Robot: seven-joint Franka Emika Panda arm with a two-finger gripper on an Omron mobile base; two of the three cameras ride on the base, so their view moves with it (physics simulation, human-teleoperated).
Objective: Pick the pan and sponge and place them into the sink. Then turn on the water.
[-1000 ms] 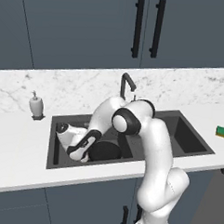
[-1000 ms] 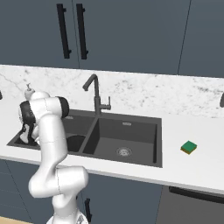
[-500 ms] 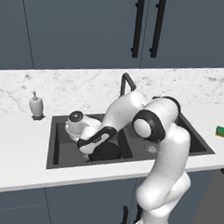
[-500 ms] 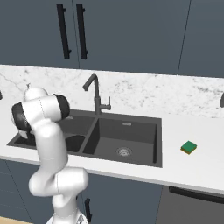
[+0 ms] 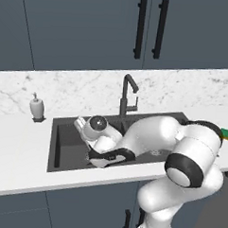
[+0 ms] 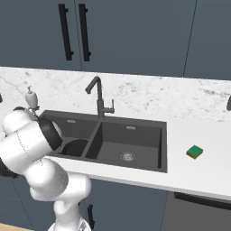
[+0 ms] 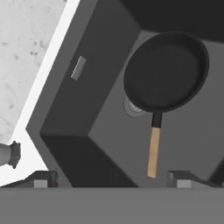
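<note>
Arm swung up; hand spread above pan in sink; sponge on counter.

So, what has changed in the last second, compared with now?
The arm has lifted its hand up out of the left basin of the sink and swung its elbow toward the right. The pan lies free on the basin floor, with the gripper open above it. The sponge stayed on the counter.
</note>
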